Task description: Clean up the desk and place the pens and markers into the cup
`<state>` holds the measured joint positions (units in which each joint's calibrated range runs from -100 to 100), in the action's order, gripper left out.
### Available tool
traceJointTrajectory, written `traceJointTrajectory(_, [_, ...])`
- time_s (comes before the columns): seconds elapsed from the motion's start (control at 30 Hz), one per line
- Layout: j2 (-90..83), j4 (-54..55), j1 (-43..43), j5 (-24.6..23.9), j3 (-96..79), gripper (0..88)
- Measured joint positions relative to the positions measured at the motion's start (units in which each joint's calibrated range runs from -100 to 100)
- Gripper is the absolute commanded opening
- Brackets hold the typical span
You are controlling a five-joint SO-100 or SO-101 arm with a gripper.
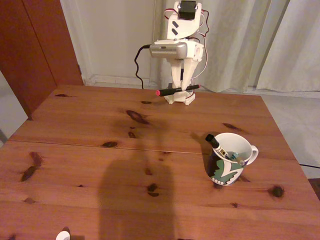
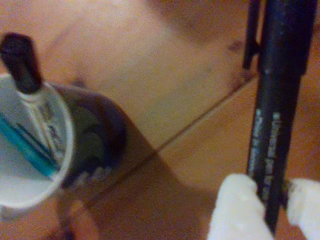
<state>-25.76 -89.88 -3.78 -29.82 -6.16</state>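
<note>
A shadow falls across the near half of the desk (image 1: 90, 165), and a small white object (image 1: 62, 235) sits at its front edge, too cropped to identify. The bare wood shows only dark knots and a seam running side to side.

To the right in the fixed view stands the cup (image 1: 231, 161), handle turned right. Leaning inside it are the white marker (image 1: 218, 146), its black cap poking above the rim, and a thin green pen (image 2: 25, 145), seen most clearly as a teal line against the white interior in the wrist view. Two of the three writing tools therefore appear to be put away.

At the far edge of the desk, the arm (image 1: 179, 45) is raised with the gripper (image 1: 181, 90) well above and behind the cup. Its jaws are pinching the black pen (image 1: 177, 90), which lies roughly level, red tip pointing left in the fixed view. The wrist view shows the pen's dark barrel (image 2: 277, 100) clamped between the white fingertips (image 2: 235, 210), with the cup low and to the left.

Judging by this, one step is left: carrying the black pen over the cup's mouth and letting it drop beside the other two. No other pens are visible on the wood.
</note>
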Motion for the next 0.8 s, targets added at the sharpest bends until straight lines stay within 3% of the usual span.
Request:
traceJointTrajectory(0.13, [-0.08,6.55,-3.01,-4.35,-3.23,0.8])
traceJointTrajectory(0.27, [-0.08,19.74,-4.91,-10.01,-10.11,0.8])
traceJointTrajectory(0.5, [0.08,36.17,-7.33,-15.24,-17.49,0.8])
traceJointTrajectory(0.63, [0.08,36.91,-7.85,-15.29,-17.75,0.8])
traceJointTrajectory(0.8, [0.08,30.53,-7.7,-10.84,-17.75,0.9])
